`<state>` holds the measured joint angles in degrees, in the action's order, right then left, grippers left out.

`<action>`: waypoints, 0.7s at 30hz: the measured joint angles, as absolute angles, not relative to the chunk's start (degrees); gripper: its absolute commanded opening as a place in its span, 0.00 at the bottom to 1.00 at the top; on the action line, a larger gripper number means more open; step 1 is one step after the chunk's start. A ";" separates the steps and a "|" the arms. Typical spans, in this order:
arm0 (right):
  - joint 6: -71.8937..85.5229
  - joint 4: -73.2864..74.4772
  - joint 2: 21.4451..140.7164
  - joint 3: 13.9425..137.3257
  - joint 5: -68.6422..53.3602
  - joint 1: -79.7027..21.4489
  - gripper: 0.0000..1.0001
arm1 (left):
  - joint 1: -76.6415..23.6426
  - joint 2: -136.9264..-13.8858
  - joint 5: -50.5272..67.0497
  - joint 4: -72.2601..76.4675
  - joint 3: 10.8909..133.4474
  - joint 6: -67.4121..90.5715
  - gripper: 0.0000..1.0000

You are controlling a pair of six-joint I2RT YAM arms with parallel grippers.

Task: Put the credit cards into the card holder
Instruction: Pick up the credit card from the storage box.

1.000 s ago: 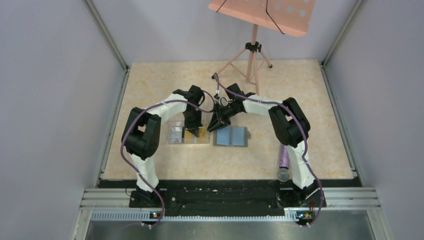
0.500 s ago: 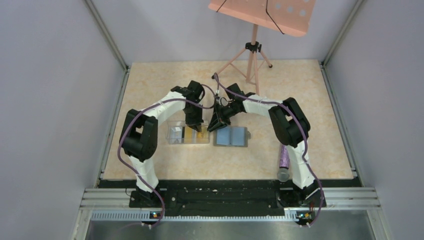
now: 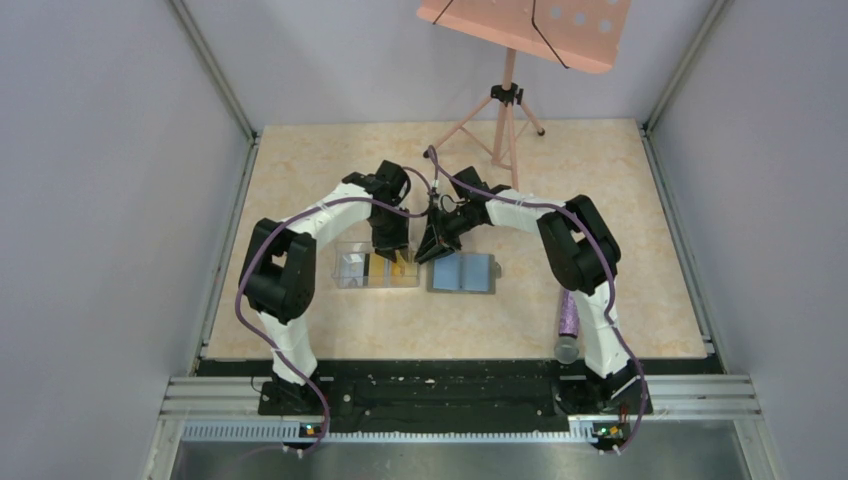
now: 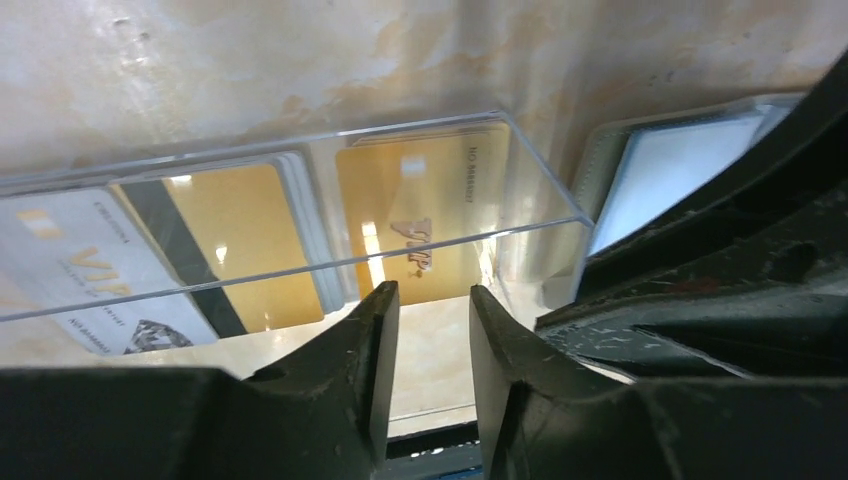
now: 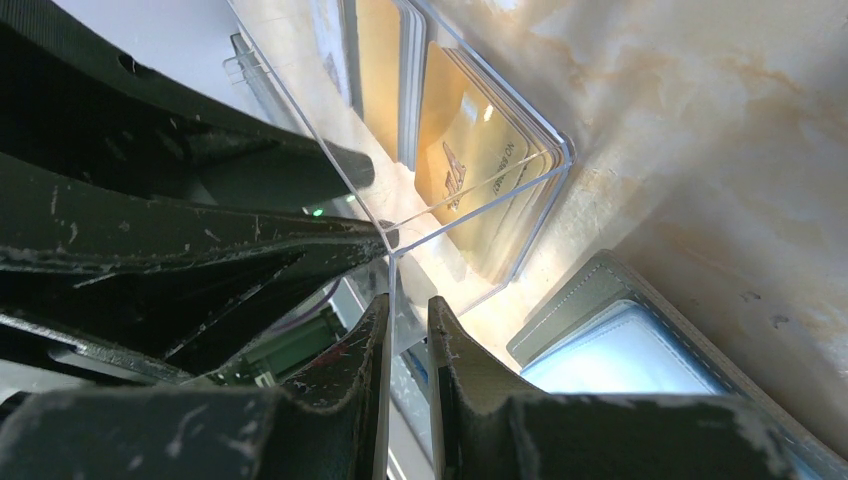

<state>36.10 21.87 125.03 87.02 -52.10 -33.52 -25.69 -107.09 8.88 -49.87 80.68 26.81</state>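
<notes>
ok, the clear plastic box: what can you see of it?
It's a clear rectangular plastic box, seemingly open-topped, with thin transparent walls, flat on the beige table beside the grey card holder. Inside lie gold credit cards and a white card. The right end effector straddles one wall at a corner.

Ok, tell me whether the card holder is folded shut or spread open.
Spread open: the card holder lies flat, both pocket panels showing side by side, right of the clear box.
</notes>
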 measured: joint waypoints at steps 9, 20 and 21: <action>36.05 21.87 125.03 87.02 -52.12 -33.50 0.11 | -25.69 -111.20 3.31 -51.27 80.34 26.02 0.41; 36.10 21.65 125.03 87.00 -52.12 -33.26 0.11 | -25.80 -112.25 5.08 -51.35 79.81 25.93 0.00; 36.10 21.67 125.03 87.00 -52.12 -33.23 0.11 | -25.78 -112.22 5.13 -51.31 79.70 25.71 0.00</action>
<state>36.10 21.67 125.03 87.00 -52.12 -33.23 -25.78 -112.22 5.13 -51.31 79.70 25.71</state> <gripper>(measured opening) 0.143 0.026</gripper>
